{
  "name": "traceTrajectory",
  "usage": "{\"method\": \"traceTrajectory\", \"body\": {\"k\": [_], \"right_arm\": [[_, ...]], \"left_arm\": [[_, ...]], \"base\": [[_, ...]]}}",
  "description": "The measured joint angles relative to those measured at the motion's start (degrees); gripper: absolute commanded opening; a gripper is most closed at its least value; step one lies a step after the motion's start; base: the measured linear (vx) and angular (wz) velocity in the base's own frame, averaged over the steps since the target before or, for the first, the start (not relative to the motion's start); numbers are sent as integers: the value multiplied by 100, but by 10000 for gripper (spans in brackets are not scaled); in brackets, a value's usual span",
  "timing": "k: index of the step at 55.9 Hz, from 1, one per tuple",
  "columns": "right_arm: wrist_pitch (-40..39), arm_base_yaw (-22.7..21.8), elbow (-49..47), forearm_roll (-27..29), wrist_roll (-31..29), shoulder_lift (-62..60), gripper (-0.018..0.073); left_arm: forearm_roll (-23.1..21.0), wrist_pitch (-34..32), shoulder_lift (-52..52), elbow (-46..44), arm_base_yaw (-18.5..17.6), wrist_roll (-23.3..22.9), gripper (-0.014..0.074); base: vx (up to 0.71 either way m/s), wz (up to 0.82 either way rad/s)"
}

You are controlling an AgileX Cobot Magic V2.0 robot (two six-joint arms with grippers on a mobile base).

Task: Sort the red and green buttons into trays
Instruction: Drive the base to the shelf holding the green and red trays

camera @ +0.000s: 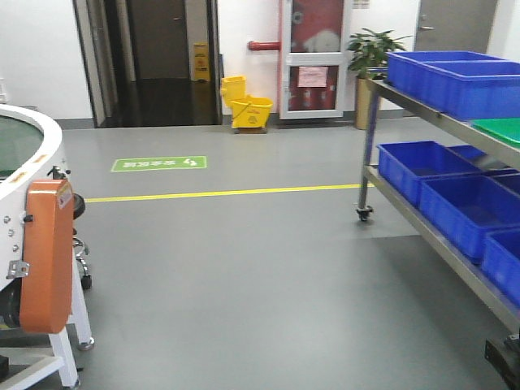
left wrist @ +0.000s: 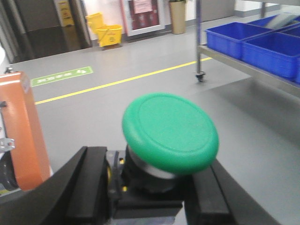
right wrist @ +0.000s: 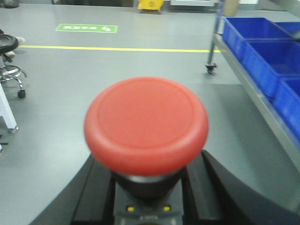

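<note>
While the steel rack (camera: 368, 146) lies off to the right, the green button (left wrist: 171, 131) is held by its dark base between the clamped fingers of the left gripper (left wrist: 149, 192), and the red button (right wrist: 146, 124) is pinched the same way in the right gripper (right wrist: 151, 204), both poised above grey floor (camera: 244, 276). Only a corner of the green tray (camera: 497, 130) is seen on the rack's top shelf, beside the blue crates (camera: 455, 77); the red tray is not in view. A button could be twisted loose from so low a grip if the shelf edge were struck, or lost into a crate if released early.
</note>
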Motion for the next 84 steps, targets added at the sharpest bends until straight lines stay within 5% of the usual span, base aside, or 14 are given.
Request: {"method": "traceTrajectory", "body": {"k": [84], "right_arm": [[0,0,17,0,0,0,-8]], "left_arm": [[0,10,0,0,0,0,0]], "base": [[60,-8]]}}
